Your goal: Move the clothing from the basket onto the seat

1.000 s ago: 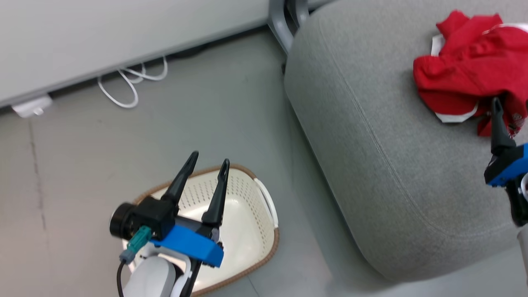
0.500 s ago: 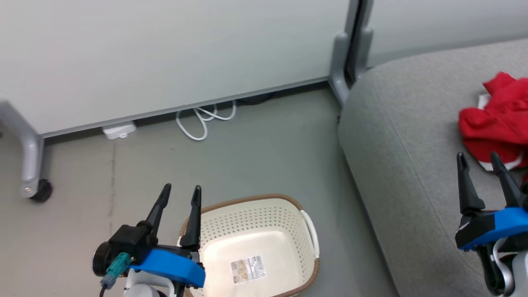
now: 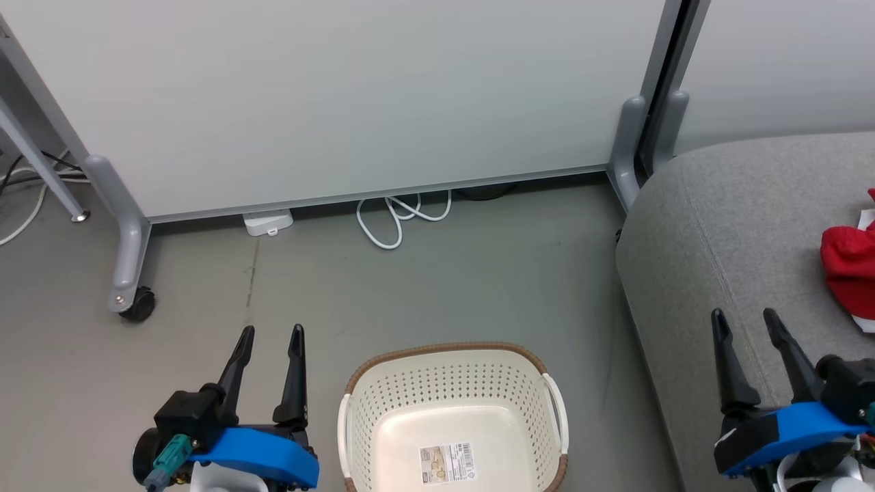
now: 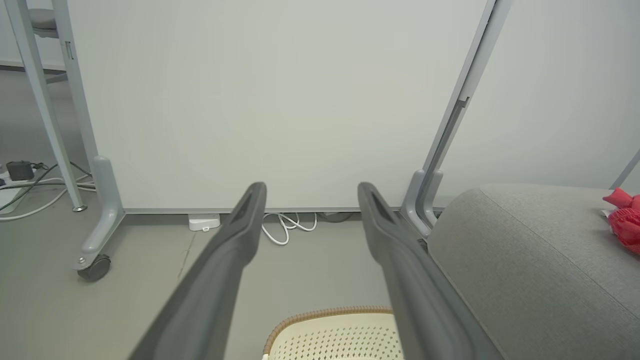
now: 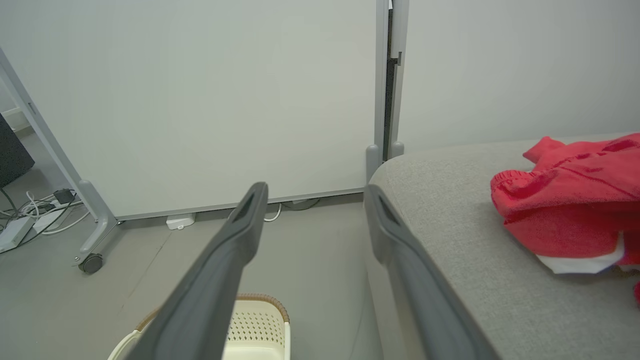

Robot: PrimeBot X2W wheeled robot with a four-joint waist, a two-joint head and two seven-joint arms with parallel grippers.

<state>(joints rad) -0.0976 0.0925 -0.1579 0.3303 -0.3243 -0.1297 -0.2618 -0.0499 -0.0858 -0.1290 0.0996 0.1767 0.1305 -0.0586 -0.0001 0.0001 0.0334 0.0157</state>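
Observation:
The cream basket [image 3: 451, 410] with its brown rim sits on the floor at the bottom centre, with just a label inside; its rim [image 4: 325, 320] and a corner [image 5: 250, 320] also show in the wrist views. Red clothing [image 3: 851, 270] with white trim lies on the grey seat [image 3: 738, 260] at the right edge; the heap [image 5: 570, 200] is plain in the right wrist view, and a bit [image 4: 625, 220] shows in the left wrist view. My left gripper [image 3: 271, 333] is open over the floor left of the basket. My right gripper [image 3: 745, 316] is open above the seat, left of the clothing.
A white partition [image 3: 342, 102] on grey wheeled legs [image 3: 126, 260] stands behind the basket, with a white cable loop [image 3: 400, 215] and a small adapter [image 3: 268, 223] at its foot. Cables [image 5: 30, 215] lie on the floor at far left.
The head camera has swung up and left, so the seat and clothing slid toward the right edge. Both arms now sit low at the frame's bottom corners, grippers still open.

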